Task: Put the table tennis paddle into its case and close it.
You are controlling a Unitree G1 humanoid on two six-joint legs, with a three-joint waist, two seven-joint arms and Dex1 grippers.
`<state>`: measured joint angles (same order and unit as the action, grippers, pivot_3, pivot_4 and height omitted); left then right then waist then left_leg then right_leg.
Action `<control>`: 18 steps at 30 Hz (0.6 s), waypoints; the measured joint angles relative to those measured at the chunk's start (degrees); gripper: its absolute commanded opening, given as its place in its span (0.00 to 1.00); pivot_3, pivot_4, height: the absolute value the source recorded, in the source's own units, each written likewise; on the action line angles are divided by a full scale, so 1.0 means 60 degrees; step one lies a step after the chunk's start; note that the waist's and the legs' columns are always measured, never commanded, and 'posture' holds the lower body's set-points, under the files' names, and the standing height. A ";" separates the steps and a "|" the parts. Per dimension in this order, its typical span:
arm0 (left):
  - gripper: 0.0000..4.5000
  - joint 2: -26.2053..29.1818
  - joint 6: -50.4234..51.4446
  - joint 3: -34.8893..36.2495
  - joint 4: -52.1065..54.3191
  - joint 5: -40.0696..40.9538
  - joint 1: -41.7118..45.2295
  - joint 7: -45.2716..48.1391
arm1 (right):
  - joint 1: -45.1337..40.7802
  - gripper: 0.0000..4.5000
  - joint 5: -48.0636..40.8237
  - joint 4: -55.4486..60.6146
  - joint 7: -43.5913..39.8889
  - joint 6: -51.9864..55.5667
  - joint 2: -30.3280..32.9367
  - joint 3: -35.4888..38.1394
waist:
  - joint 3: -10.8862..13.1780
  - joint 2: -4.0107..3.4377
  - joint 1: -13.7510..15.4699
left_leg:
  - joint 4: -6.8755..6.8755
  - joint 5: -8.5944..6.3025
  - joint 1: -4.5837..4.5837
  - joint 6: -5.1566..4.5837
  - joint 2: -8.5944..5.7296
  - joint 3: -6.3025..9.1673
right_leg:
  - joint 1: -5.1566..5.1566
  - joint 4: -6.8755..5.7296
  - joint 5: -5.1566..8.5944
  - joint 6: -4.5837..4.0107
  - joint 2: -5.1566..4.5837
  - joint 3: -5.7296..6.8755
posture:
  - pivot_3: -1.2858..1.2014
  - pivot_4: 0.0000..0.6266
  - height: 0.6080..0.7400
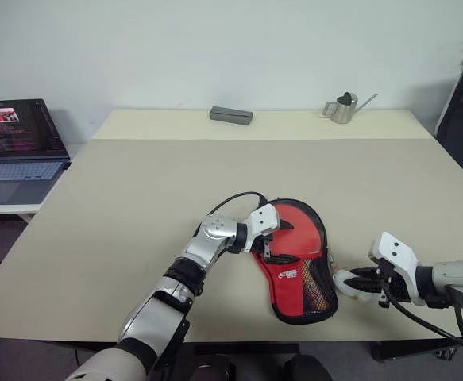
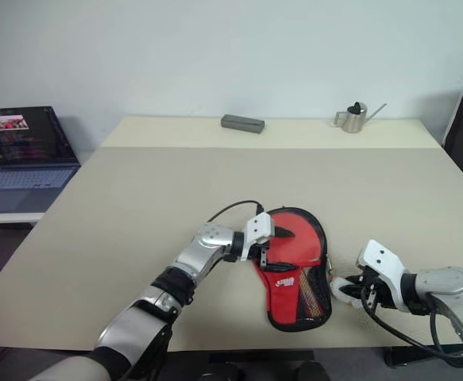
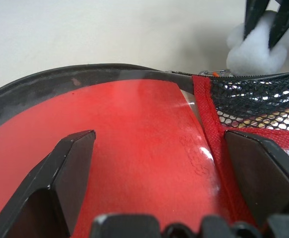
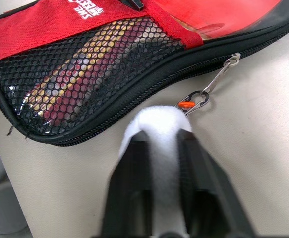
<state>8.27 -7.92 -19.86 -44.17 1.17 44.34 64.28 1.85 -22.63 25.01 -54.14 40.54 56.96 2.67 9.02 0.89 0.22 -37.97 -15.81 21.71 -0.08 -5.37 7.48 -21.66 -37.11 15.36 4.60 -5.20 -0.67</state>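
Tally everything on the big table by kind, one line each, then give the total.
Paddle case with white pompom: 1
Grey rectangular box: 1
Small metal watering can: 1
Total: 3

You're looking at silver-grey arms with black joint bands, white wrist housings, black cables looping off each, left gripper (image 1: 277, 236) and right gripper (image 1: 356, 282) both black-fingered.
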 measured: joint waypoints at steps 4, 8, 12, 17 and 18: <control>1.00 -0.0025 -0.0031 -0.0051 -0.0227 -0.0006 0.0115 0.0023 | 0.0271 0.00 0.0026 0.0107 -0.0033 -0.0221 0.0105 0.0015 | -0.0013 0.0014 0.0002 | 0.0000 0.0000 -0.0012 -0.0001 0.0000 0.0004 | 0.0018 0.0007 0.0001 0.0001 0.0000 0.0006 | 0.52 0.24 1.00; 1.00 -0.0081 -0.0127 -0.0096 -0.0468 -0.0043 0.0225 0.0017 | 0.0679 0.00 0.0022 0.0325 -0.0177 -0.0276 0.0373 0.0159 | -0.0021 0.0027 0.0016 | 0.0002 -0.0003 -0.0043 -0.0002 0.0000 0.0010 | 0.0058 0.0020 0.0007 0.0011 0.0000 0.0014 | 0.52 0.24 1.00; 1.00 -0.0154 -0.0260 -0.0106 -0.0595 -0.0115 0.0280 0.0005 | 0.1151 0.00 0.0014 0.0516 -0.0398 -0.0325 0.0791 0.0518 | -0.0028 0.0036 0.0058 | 0.0002 -0.0003 -0.0045 -0.0002 0.0001 0.0011 | 0.0062 0.0021 0.0026 0.0044 -0.0001 0.0015 | 0.52 0.24 1.00; 1.00 -0.0277 -0.0381 -0.0118 -0.0738 -0.0246 0.0363 -0.0012 | 0.1576 0.00 -0.0031 0.0856 -0.0566 -0.0297 0.0959 0.0860 | -0.0030 0.0039 0.0147 | 0.0002 -0.0003 -0.0045 -0.0002 0.0000 0.0011 | 0.0062 0.0022 0.0027 0.0046 -0.0002 0.0014 | 0.52 0.24 1.00; 1.00 -0.0299 -0.0397 -0.0118 -0.0769 -0.0259 0.0375 -0.0016 | 0.1641 0.00 -0.0037 0.0909 -0.0575 -0.0292 0.0990 0.0873 | -0.0033 0.0044 0.0167 | 0.0002 -0.0003 -0.0045 -0.0002 0.0000 0.0011 | 0.0062 0.0022 0.0027 0.0047 -0.0002 0.0015 | 0.52 0.24 1.00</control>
<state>6.47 -10.30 -20.57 -48.79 -0.38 46.59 64.18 11.70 -22.85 30.46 -57.59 38.79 62.90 7.91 8.83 1.16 1.22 -37.96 -15.82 21.45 -0.10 -5.37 7.55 -21.29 -36.98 15.52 4.88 -5.21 -0.58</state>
